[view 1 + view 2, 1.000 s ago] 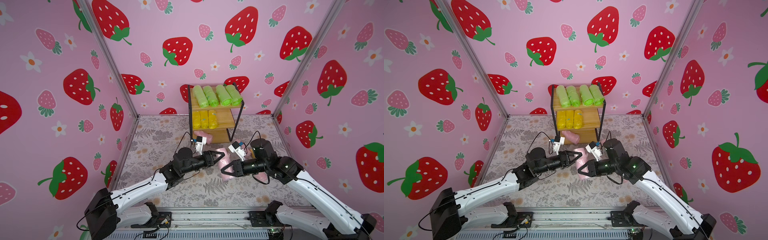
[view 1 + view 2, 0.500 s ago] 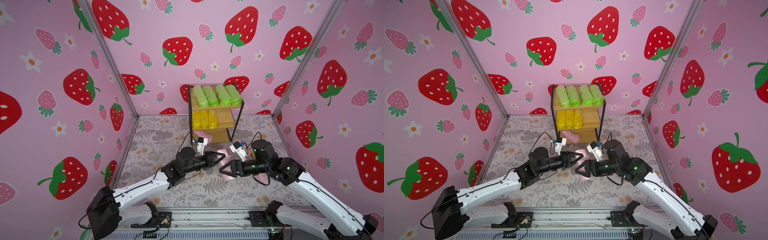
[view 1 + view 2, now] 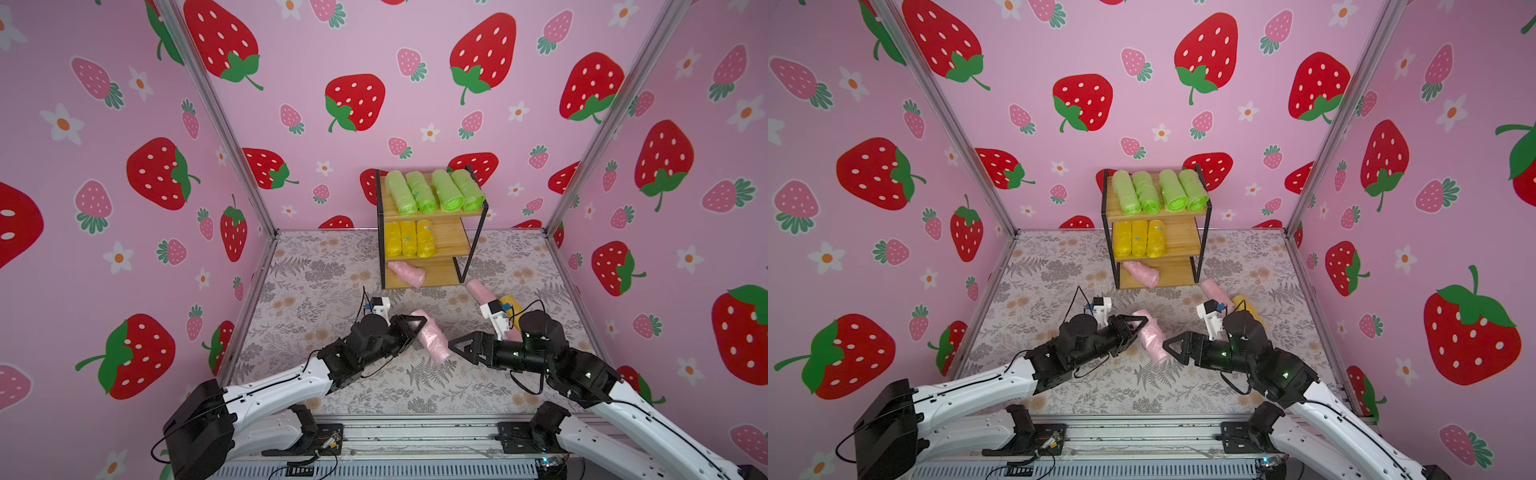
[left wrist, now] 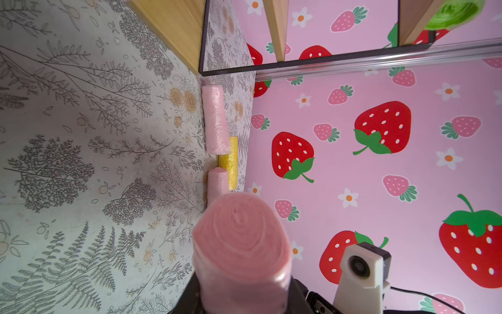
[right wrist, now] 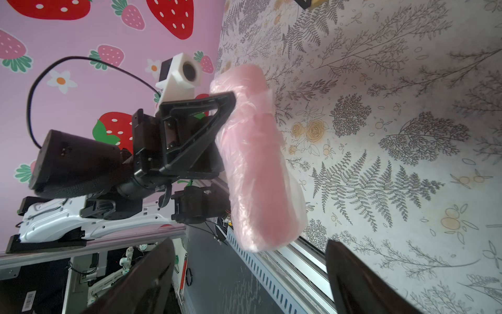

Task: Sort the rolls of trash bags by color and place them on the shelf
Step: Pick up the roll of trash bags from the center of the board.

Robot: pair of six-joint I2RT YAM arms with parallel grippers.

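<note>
The shelf [image 3: 451,243] stands at the far edge of the desk [image 3: 311,291], against the back wall. Its top board carries four light green rolls [image 3: 434,191] lying side by side. The middle board carries three yellow rolls [image 3: 409,239] packed toward the shelf's left side, with the right part of that board bare. On the bottom board one pale pink roll [image 3: 406,272] lies at a slant near the left post.

In front of the shelf, the left gripper [image 3: 419,327] is clamped on another pink roll [image 3: 434,343]. It pinches the roll near the end that points toward the shelf, and the roll is lifted off the desk and tilted. The right wrist view shows the black finger [image 5: 214,117] pressed into the crinkled plastic. The right gripper [image 3: 455,350] sits just beside the roll's other end, the one farther from the shelf. Its jaws are spread wide and grip nothing, and they frame the roll's end in the right wrist view.

Off the shelf's front right corner, a loose pink roll [image 3: 480,291] lies on the desk. A loose yellow roll [image 3: 512,305] lies just beside it, farther from the shelf. The left wrist view shows a third pink roll [image 4: 217,185] close by them.
</note>
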